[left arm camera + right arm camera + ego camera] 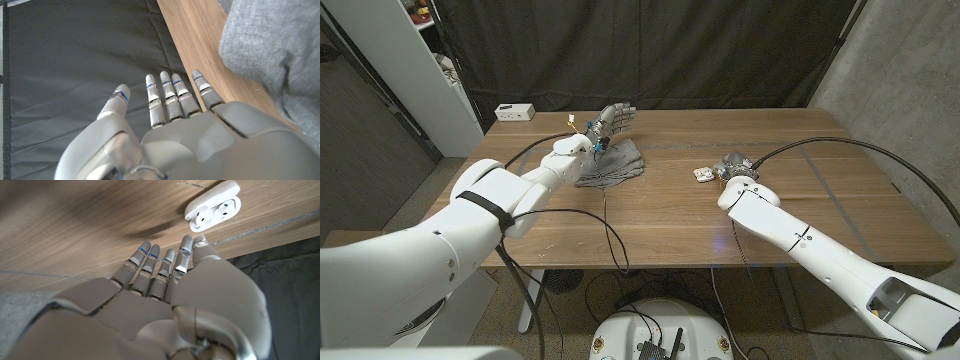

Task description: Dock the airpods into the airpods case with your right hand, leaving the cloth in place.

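reaching out over the brown wooden counter [650,215], the robot's grey right hand [733,167] sits just beside the small white open airpods case [703,174], which lies toward the right half of the counter, between its middle and the far edge. in the right wrist view the right hand [165,295] has its fingers [142,262] stretched straight and close together along the wood, the tips stopping just short of the airpods case [212,206], with nothing held between them. the case lies open with its two round sockets facing up; whether the earbuds sit in them cannot be told, and no loose earbud can be made out. the crumpled grey fabric cloth [612,164] lies on the left half of the counter, near the far edge, well apart from the case. the grey left hand [613,122] is raised above the far side of the cloth, fingers extended and slightly spread, holding nothing. in the left wrist view the left hand [185,135] shows its fingers [172,97] straight and side by side, the thumb set apart, with the cloth [272,55] beside it and the counter's edge against a black curtain [75,65]. a small white box [515,112] rests at the far left corner of the counter.
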Robot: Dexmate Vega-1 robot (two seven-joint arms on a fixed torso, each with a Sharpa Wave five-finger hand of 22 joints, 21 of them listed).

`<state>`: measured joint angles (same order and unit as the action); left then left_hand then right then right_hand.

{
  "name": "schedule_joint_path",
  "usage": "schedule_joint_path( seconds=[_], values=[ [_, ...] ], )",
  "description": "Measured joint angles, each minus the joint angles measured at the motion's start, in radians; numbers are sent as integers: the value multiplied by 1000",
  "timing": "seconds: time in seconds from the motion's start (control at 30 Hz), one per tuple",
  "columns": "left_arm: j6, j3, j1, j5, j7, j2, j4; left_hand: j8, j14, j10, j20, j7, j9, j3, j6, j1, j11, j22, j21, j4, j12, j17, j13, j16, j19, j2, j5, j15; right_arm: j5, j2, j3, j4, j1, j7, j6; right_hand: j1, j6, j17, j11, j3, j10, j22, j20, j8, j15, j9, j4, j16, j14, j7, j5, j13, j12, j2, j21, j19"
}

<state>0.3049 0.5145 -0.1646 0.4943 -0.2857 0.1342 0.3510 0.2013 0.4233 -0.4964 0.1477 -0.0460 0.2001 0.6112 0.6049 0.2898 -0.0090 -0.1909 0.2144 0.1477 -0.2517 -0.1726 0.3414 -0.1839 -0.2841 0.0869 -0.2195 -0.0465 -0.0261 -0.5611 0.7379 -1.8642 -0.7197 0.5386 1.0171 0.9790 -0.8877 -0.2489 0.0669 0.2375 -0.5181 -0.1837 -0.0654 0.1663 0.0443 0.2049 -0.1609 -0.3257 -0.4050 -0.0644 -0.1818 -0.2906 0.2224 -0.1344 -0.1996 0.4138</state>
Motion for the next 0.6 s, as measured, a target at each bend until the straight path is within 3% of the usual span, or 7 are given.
schedule_joint_path(
  seconds=[0.27,0.47,0.6],
  values=[
    [-19,1,5,-3,9,-2,-1,0,0,0,0,0,0,0,0,0,0,0,0,0,0,0,0,0,0,0,0,0,-24,-49,12,-27,18,-86,-14,22,154,-5,12,14,96,3,19,-4,-3,-10,-9,27,78,-66,0,-5,-24,12,0,-26],
    [-23,1,5,-4,12,-2,-1,0,0,0,0,0,0,0,0,0,0,0,0,0,0,0,0,0,0,0,0,0,-30,-80,25,-28,28,-124,-44,71,218,-5,36,36,142,2,31,4,-2,-14,-17,42,100,-142,0,-9,-24,13,0,-38],
    [-23,2,5,-4,13,-2,-1,0,0,0,0,0,0,0,0,0,0,0,0,0,0,0,0,0,0,0,0,0,-28,-103,38,-23,38,-162,-71,96,228,-5,55,46,160,2,37,8,-3,-14,-18,42,111,-152,0,-9,-24,6,0,-44]
  ],
)
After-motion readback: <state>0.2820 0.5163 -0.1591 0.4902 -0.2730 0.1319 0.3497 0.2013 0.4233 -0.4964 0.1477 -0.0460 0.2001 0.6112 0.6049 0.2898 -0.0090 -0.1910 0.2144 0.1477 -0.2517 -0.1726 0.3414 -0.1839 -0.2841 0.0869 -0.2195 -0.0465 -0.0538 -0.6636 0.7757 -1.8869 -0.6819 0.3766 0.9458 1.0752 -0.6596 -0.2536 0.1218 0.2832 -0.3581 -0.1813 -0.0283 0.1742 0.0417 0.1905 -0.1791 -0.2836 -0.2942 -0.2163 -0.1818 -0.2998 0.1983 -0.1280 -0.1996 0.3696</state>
